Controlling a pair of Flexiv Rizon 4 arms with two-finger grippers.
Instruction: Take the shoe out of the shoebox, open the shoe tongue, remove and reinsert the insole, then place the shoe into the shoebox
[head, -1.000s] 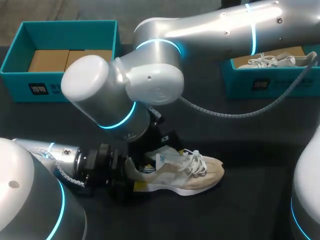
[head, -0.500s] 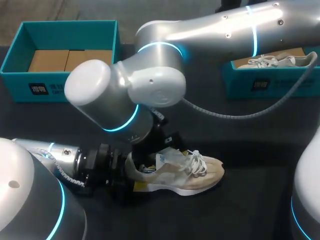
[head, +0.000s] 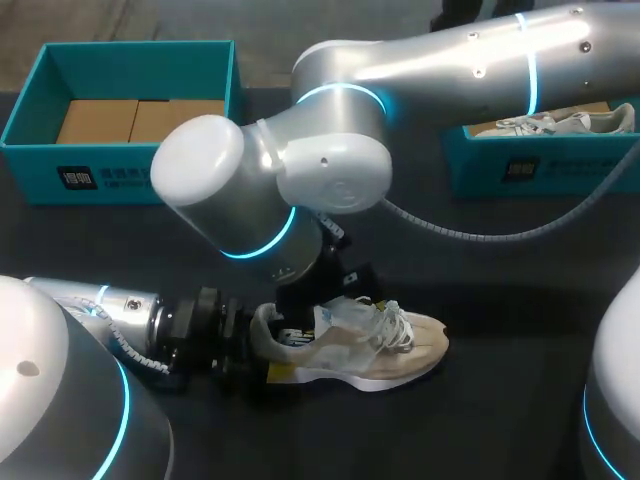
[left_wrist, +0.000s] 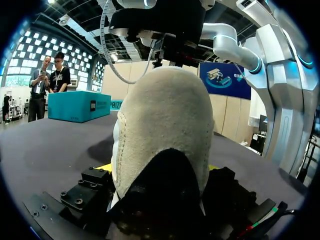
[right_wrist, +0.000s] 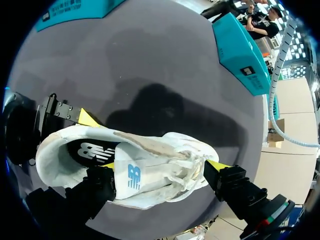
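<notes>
**A:** Where is the shoe (head: 385, 348)?
**B:** Upright on the dark bench (head: 500, 300), toe to the right, with the left gripper (head: 262, 352) at its heel.
**A:** And the right arm (head: 330, 180)?
**B:** It comes in from the upper right, its wrist just above the shoe's opening.
**A:** Any boxes?
**B:** The left shoebox (head: 40, 160) holds cardboard. The right shoebox (head: 560, 172) holds a second shoe (head: 545, 122).

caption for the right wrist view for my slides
Beige shoe lying under the open right gripper, its heel clamped by the left gripper, on a dark table.
</notes>
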